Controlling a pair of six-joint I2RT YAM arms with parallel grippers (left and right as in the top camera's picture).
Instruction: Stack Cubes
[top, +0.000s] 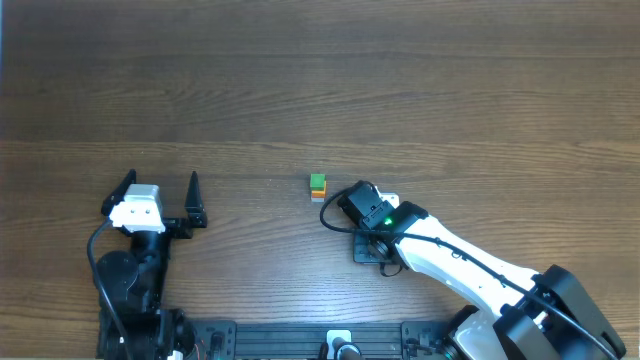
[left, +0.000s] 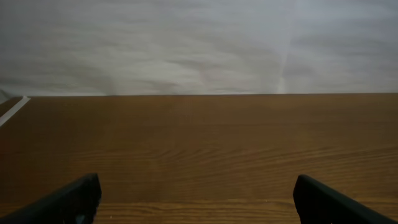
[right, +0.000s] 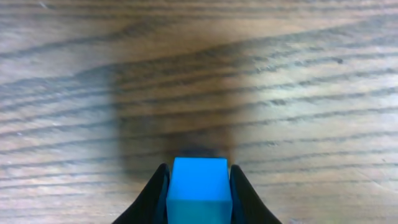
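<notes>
One blue cube (right: 199, 180) clenched in right end effector (right: 199, 198) (seemingly not yet lifted), left end effector (top: 162, 181) spread wide, holding nothing.

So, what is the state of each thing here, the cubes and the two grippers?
left gripper: open, empty.
right gripper: shut on the blue cube.
blue cube: held, not yet stacked.
green cube: stacked on the lower cube.
lower cube: under the green cube.
</notes>
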